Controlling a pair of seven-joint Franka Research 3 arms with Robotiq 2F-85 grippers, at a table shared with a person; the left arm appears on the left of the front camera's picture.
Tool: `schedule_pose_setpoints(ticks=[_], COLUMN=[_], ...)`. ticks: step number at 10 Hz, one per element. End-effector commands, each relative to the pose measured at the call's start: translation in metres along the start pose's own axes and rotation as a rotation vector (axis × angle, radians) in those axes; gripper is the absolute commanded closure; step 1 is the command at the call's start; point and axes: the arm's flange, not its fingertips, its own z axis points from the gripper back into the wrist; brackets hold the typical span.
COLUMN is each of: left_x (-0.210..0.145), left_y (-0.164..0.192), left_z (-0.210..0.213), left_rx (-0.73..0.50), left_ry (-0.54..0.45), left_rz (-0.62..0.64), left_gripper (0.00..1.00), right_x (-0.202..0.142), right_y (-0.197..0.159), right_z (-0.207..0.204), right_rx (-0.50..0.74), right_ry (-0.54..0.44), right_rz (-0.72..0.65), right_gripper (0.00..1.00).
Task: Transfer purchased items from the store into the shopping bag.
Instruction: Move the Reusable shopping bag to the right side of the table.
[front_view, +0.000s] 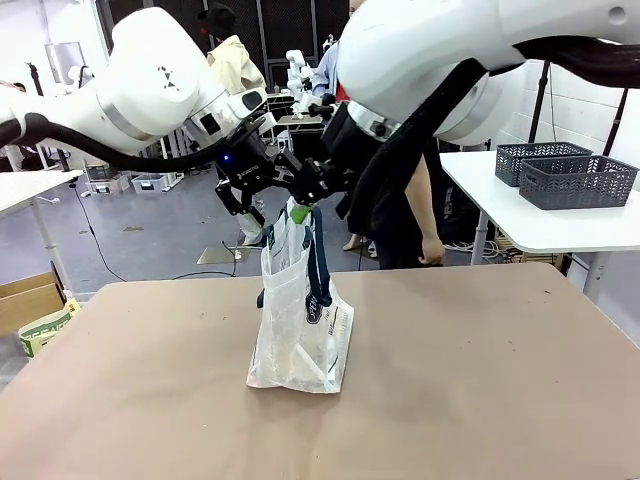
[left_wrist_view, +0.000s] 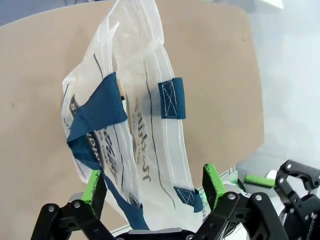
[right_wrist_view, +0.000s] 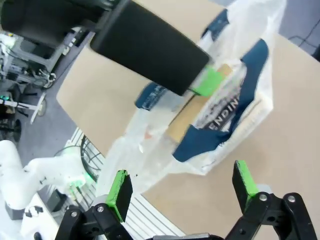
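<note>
The shopping bag (front_view: 298, 320), clear plastic with navy handles and lettering, stands upright at the middle of the brown table (front_view: 500, 380). Both grippers hover at its top edge. My left gripper (front_view: 262, 195) is open, and in the left wrist view the bag's rim (left_wrist_view: 150, 115) rises between its spread fingers (left_wrist_view: 154, 186). My right gripper (front_view: 312, 185) is open too, just above the bag (right_wrist_view: 235, 95), with nothing between its fingers (right_wrist_view: 182, 186). A tan box (right_wrist_view: 187, 117) lies inside the bag. Whether either far grey basket is the store I cannot tell.
Two dark grey slotted baskets (front_view: 565, 175) stand on a white side table (front_view: 540, 225) at the back right. A person in dark clothes (front_view: 400, 200) bends over at the table's far edge. A cardboard box (front_view: 30, 300) sits on the floor at the left.
</note>
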Motion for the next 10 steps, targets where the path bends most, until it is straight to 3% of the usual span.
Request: schedule_pose_setpoints(ticks=[1, 7, 10], left_x=[0.014, 0.036, 0.032], left_y=[-0.018, -0.046, -0.053], left_z=[0.001, -0.032, -0.039], left_rx=[0.069, 0.158, 0.225], left_ry=[0.046, 0.137, 0.141], left_rz=[-0.001, 0.019, 0.043], left_gripper=[0.0, 0.0, 0.0], right_x=[-0.025, -0.065, -0.064], right_y=[-0.017, -0.05, -0.058], right_z=[0.006, 0.009, 0.013], right_rx=[0.042, 0.092, 0.094], right_ry=[-0.015, 0.031, 0.026], right_rz=[-0.025, -0.044, -0.07], right_gripper=[0.0, 0.0, 0.0])
